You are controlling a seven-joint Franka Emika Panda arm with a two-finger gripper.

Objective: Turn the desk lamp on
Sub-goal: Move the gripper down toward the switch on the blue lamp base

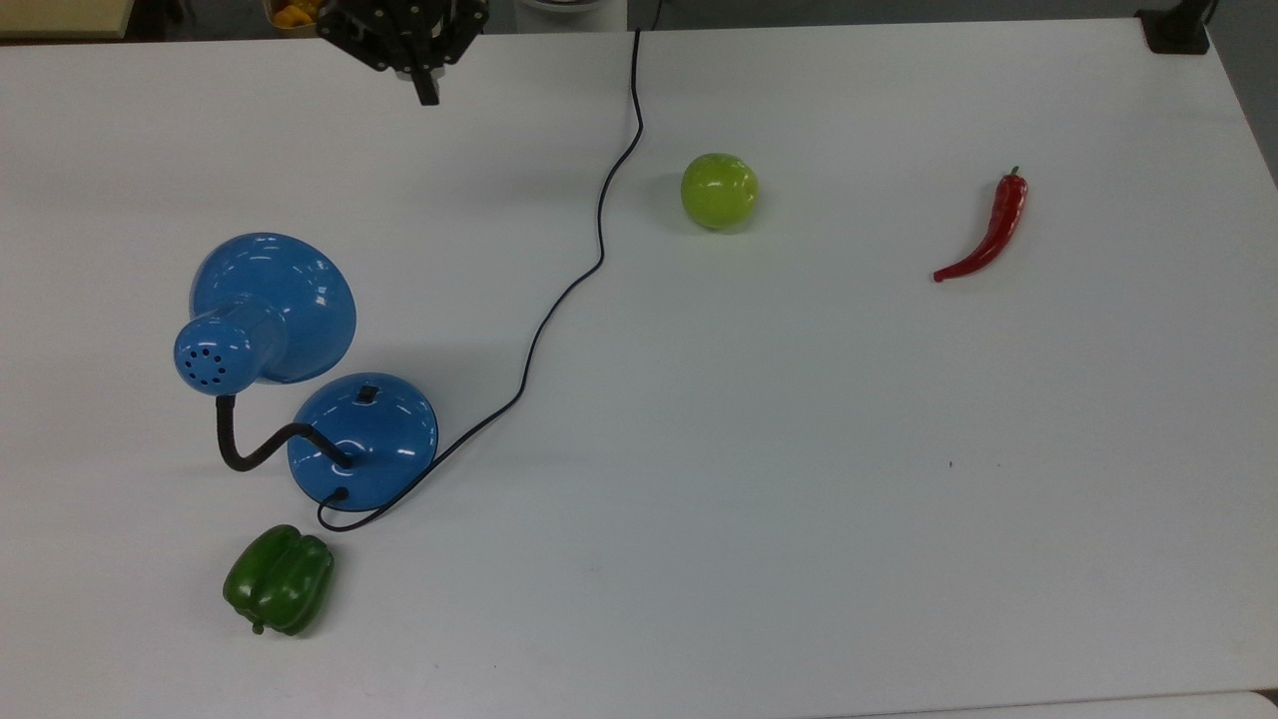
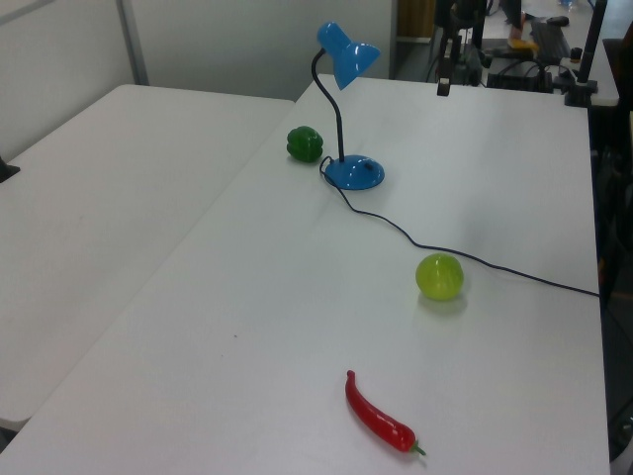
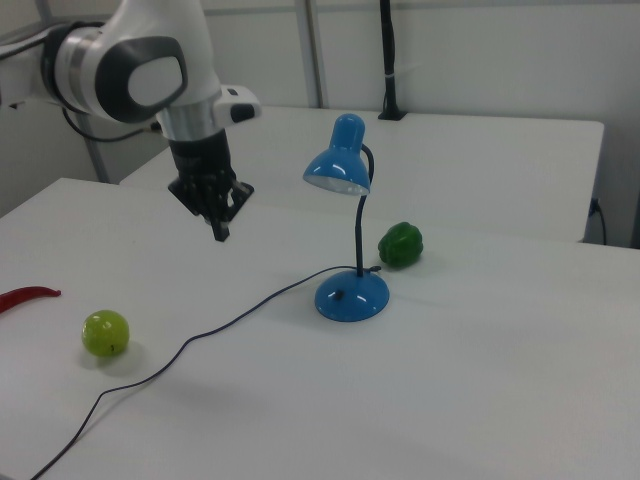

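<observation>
I log my pincer point(image 3: 219, 236) pressed together and empty, aloft above the surface point(image 1: 799, 449), desk lamp point(image 3: 346, 240) well apart from it.

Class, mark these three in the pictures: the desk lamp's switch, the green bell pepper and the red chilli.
desk lamp's switch point(image 1: 367, 393), top view, the black switch itself
green bell pepper point(image 1: 279, 580), top view, middle of its body
red chilli point(image 1: 990, 232), top view, mid-length of pod

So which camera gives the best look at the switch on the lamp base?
The top view: the small black switch sits plainly on the desk lamp's blue base, facing up. The right view shows it as a dark speck low on the base. In the left view I cannot make it out.
</observation>
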